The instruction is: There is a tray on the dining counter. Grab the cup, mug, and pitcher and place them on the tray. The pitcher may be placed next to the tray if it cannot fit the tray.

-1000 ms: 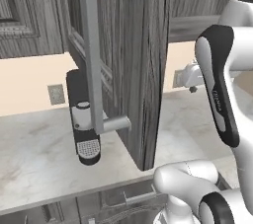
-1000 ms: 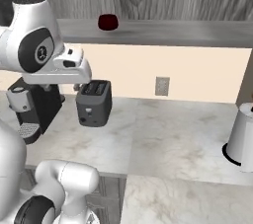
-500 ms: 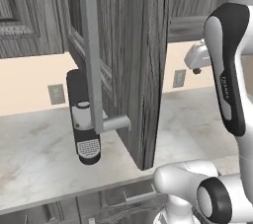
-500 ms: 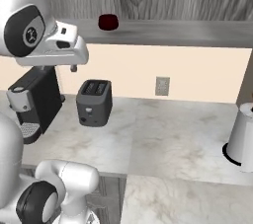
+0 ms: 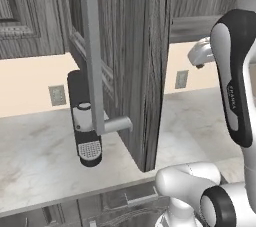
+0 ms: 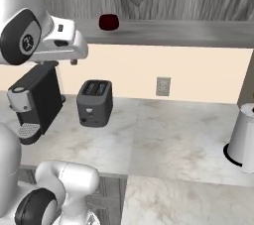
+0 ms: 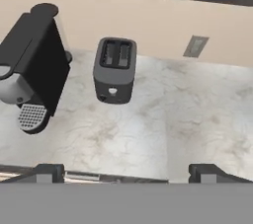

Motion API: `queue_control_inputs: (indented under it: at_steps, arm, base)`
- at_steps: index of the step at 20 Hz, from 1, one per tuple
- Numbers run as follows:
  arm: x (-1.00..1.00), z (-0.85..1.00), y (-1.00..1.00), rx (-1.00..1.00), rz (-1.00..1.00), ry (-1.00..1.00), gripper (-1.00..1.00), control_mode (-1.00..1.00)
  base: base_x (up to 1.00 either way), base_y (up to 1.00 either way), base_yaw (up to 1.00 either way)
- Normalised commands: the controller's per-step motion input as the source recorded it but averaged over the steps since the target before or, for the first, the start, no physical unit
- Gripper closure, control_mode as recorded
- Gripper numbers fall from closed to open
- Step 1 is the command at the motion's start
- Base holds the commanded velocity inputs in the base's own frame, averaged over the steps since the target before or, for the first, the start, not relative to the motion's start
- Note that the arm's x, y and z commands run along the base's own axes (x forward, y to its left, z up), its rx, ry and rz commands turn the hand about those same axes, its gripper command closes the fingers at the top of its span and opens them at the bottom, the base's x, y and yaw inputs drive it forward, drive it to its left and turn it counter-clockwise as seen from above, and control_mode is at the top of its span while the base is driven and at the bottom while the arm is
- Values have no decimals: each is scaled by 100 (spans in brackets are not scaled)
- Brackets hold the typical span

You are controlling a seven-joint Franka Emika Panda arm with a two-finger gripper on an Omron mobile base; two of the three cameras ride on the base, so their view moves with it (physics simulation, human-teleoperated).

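While the tool point(image 7: 126, 171) is hanging wide and empty above the pale veined marble counter point(image 7: 148, 129), one small dark red round mug point(image 6: 108, 22) is sitting on the grey wood shelf point(image 6: 173, 27) above; it is probably light, rigid and smooth, best pinched across its rim; one black coffee machine point(image 7: 29, 65) and one dark grey toaster point(image 7: 114, 70) are standing below.

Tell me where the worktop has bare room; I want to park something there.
Bare marble lies between the toaster and the white canister, and in front of the toaster. It is crowded at the coffee machine beside the toaster.
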Motion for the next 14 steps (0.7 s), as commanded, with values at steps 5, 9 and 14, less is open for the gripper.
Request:
queue_control_inputs:
  at_steps: [5,9,14]
  arm:
    - [25,14,-1,5,0,-16,-100,-100]
    - [29,25,-5,10,0,-10,-100,-100]
    - [26,5,-3,8,-1,-9,-100,-100]
  base:
    - [0,0,0]
    - [0,0,0]
    - [0,0,0]
